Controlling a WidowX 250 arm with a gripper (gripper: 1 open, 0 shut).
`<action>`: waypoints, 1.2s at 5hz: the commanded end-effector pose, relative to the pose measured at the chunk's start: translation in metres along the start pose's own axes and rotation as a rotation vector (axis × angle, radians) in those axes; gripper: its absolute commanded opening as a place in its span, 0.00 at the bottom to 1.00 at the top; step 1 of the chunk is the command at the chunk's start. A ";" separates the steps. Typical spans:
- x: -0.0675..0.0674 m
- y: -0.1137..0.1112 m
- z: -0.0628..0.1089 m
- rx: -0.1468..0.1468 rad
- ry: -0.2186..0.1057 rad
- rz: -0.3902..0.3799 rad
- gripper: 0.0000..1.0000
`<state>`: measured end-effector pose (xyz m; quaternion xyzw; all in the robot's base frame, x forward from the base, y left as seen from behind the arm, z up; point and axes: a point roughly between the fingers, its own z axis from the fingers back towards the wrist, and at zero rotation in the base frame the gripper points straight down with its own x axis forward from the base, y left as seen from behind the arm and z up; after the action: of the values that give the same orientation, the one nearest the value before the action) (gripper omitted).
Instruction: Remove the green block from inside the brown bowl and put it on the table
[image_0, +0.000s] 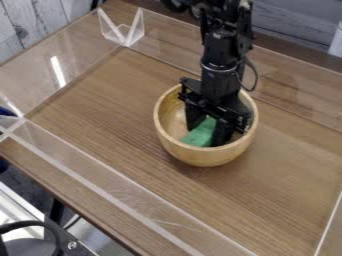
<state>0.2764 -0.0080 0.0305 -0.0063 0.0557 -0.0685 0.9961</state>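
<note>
The brown bowl (171, 140) stands near the middle of the table (94, 110). Inside it lies the green block (201, 135), tilted against the bowl's inner wall. My gripper (210, 120) reaches straight down into the bowl from above, and its black fingers (190, 106) sit on either side of the block's upper end, shut on it. The block's top end is hidden behind the fingers. The block's lower end still rests inside the bowl.
Low clear acrylic walls (54, 150) edge the tabletop on all sides. A clear acrylic corner piece (123, 28) stands at the back left. Bare wood lies left, right and in front of the bowl.
</note>
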 end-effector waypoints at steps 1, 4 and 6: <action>0.006 0.001 0.023 0.006 -0.079 -0.005 0.00; 0.008 0.001 0.024 0.001 -0.097 -0.012 0.00; 0.009 0.001 0.021 -0.002 -0.097 -0.013 0.00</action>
<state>0.2818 -0.0089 0.0376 -0.0120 0.0315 -0.0756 0.9966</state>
